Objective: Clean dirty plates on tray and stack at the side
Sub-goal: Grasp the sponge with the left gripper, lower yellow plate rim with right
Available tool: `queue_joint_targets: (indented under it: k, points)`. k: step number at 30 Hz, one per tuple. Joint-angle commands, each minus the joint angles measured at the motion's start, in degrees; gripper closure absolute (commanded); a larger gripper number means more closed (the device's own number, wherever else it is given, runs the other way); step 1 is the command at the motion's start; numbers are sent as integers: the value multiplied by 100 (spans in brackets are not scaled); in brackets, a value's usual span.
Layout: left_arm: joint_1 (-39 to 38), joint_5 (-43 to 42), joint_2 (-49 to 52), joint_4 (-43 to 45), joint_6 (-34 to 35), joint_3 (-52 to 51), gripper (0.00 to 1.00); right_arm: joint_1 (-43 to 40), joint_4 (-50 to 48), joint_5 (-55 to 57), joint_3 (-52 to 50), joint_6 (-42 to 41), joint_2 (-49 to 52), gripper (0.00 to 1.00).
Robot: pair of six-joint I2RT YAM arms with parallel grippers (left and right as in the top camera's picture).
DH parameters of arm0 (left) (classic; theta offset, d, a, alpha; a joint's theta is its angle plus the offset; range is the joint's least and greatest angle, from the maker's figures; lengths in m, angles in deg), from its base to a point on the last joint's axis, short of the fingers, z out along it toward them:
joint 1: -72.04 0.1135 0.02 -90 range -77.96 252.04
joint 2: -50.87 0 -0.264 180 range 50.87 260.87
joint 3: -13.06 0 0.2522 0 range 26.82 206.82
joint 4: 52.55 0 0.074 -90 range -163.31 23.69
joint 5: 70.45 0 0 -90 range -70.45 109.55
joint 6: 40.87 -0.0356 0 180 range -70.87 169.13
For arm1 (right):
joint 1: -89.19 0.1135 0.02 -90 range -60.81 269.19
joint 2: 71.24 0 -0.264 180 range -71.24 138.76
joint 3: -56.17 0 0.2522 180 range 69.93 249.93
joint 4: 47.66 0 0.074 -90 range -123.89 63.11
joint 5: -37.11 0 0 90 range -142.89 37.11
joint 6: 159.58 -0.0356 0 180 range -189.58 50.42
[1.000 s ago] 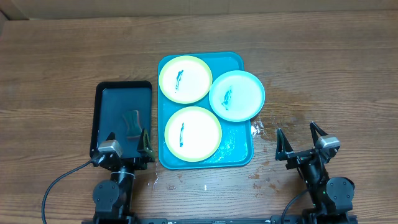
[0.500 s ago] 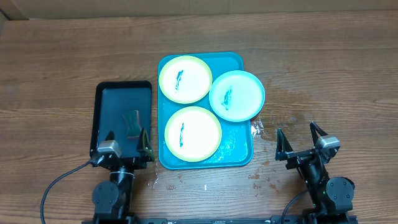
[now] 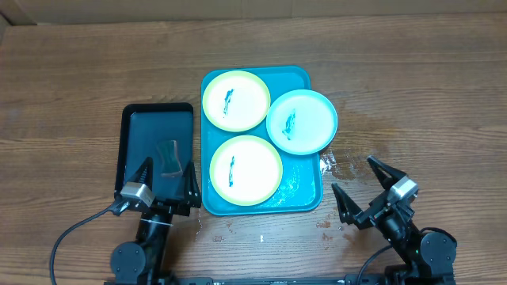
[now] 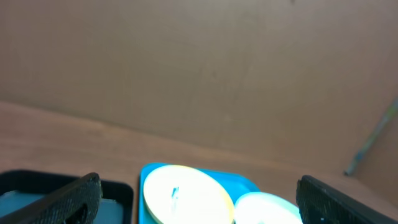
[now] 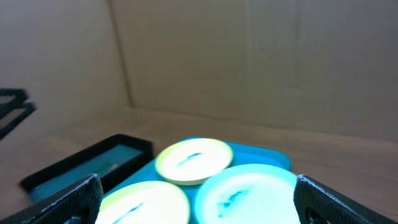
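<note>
Overhead, the three plates sit on the turquoise tray: the far yellow-green plate and the near yellow-green plate on its left half, and the light blue plate overhanging its right rim. Each is smeared dark teal. Left of the tray, a black tray holds a dark pad, probably the wiper. The left claw hovers wide and empty beside it. The right claw, equally wide, is over bare worktop right of the tray. The left wrist view shows spread fingers facing the tray, as does the right wrist view. Best to grip the pad squarely first and steady each plate while wiping.
</note>
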Motion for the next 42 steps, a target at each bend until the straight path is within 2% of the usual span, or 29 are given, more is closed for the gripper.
queue_joint_targets:
  k: [1, 4, 7, 9, 12, 15, 19, 25, 29, 31, 34, 35, 36, 39, 42]
  points:
    - [-11, -249, 87, -627, -103, 1021, 0, -39, 15, -479, 660, -142, -35, 0]
    - [-9, 236, 577, -1934, -251, 2155, 0, -39, 420, 2, 1473, -142, 192, 0]
    - [-11, 450, 1545, -3235, -538, 3517, 0, -39, 1311, 417, 2511, -144, 776, 0]
    - [-11, 304, 2321, -4000, -706, 4365, 0, -39, 2197, 492, 3357, -142, 1427, 0]
    - [-11, -354, 3467, -5060, -1093, 5429, 0, -39, 3650, 485, 4607, -142, 2667, 0]
    - [-11, -778, 4474, -5960, -1169, 6279, 0, -39, 5084, 466, 5700, -140, 3967, 0]
    - [-9, -758, 5466, -6817, -1189, 7018, 0, -39, 5965, 468, 6535, -120, 5305, 0]
    - [-11, -365, 6293, -7200, -1390, 7149, 0, -33, 5877, -619, 6669, -251, 6769, 0]
    - [-11, -175, 6763, -7493, -1390, 7149, 0, 109, 6057, -778, 6666, -249, 7613, 0]
    - [-9, 317, 6990, -7643, -1298, 7138, 0, 323, 6151, -802, 6651, -190, 7941, 1]
    - [81, 1982, 7455, -7855, 173, 7051, 0, 817, 6177, -564, 6616, -186, 8275, 0]
    - [157, 2197, 7635, -7858, 479, 7001, 0, 1003, 6177, -439, 6612, -190, 8327, 1]
    - [275, 2127, 7849, -7777, 544, 6937, 0, 1202, 6175, -304, 6614, -208, 8358, 0]
    - [625, 1163, 8714, -7195, 402, 6682, 0, 1950, 6194, 223, 6614, -249, 8349, 0]
    - [752, 599, 9364, -6728, 149, 6664, 11, 2352, 6190, 426, 6614, -249, 8310, 0]
